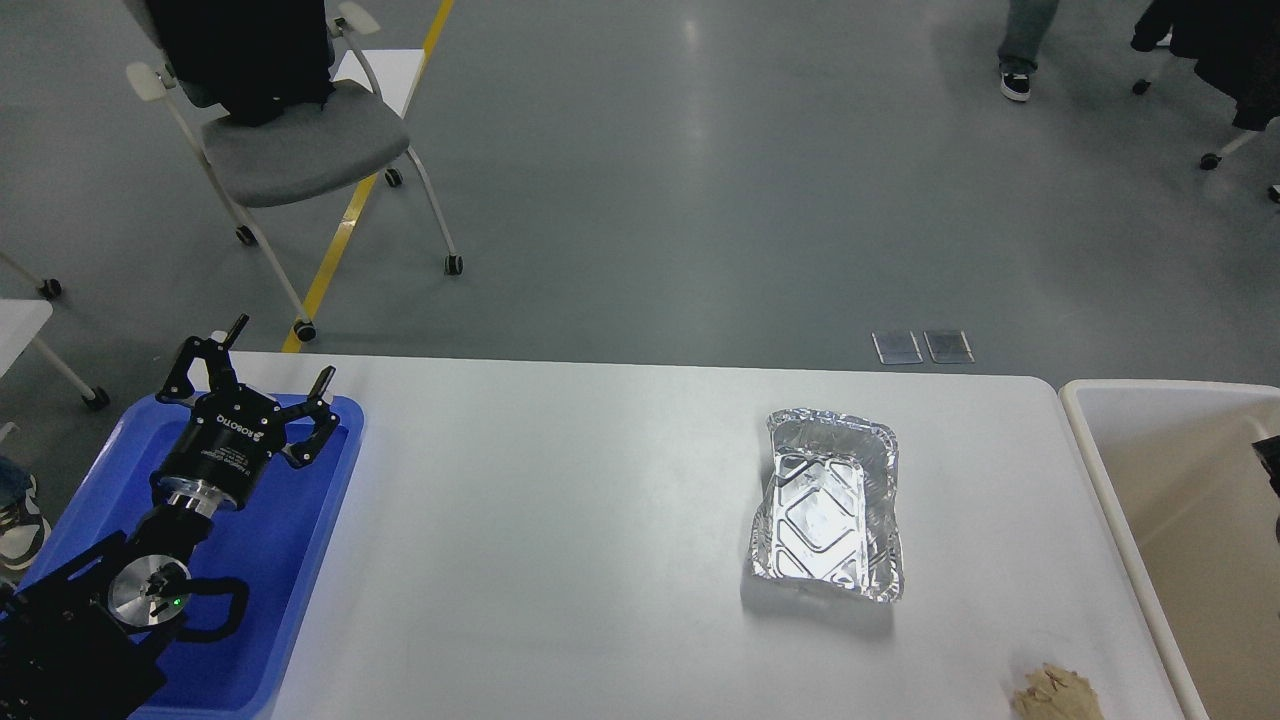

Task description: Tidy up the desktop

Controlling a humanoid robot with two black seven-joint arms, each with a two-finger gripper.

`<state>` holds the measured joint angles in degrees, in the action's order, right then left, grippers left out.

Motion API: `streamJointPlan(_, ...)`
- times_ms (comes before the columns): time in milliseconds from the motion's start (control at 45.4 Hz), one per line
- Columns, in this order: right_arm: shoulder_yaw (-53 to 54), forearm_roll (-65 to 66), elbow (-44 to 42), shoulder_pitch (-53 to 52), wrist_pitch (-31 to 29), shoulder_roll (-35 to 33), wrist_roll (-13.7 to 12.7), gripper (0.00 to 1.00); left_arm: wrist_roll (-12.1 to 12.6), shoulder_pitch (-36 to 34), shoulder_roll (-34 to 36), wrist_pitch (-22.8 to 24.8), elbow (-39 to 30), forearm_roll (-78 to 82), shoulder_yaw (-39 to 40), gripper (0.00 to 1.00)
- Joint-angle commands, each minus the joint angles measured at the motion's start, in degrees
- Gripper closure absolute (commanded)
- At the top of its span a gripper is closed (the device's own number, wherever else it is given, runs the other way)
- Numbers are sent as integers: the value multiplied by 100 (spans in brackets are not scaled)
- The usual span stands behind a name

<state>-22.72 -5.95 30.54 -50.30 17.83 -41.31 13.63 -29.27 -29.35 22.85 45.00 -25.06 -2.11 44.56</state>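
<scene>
Bench (560, 520) not yet tidy: foil container (828, 505) right of centre, crumpled brown scrap (1055, 694) at near right edge. Blue tray (290, 560) left, beige bin (1090, 450) right. Left gripper (265, 372) above tray, jaws apart, empty. Right gripper just seen at the right edge.

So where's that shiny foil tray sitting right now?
In the head view, the foil tray sits on the right half of the white desktop, left of the beige bin, with a crumpled brown scrap nearer the front edge.
</scene>
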Motion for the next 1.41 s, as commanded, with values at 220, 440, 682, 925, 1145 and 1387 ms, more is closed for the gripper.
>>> streamJointPlan(220, 1622, 613, 14, -1648, -368, -422, 35, 0, 0, 0, 0, 0, 1, 0, 0, 1)
streamJointPlan(440, 2271, 499, 14, -2449, -535, -413, -18, 0, 0, 0, 0, 0, 1, 0, 0, 1)
streamJointPlan(682, 4179, 499, 171, -2520, -966, -396, -18, 0, 0, 0, 0, 0, 1, 0, 0, 1)
streamJointPlan(925, 4452, 516, 611, -2537, -1019, -413, 0, 0, 0, 0, 0, 0, 1, 0, 0, 1)
streamJointPlan(1145, 4382, 586, 673, -2537, -1107, -404, 17, 0, 0, 0, 0, 0, 1, 0, 0, 1)
streamJointPlan(1387, 3961, 639, 1094, -2678, -1291, -536, 26, 0, 0, 0, 0, 0, -8, 0, 0, 1)
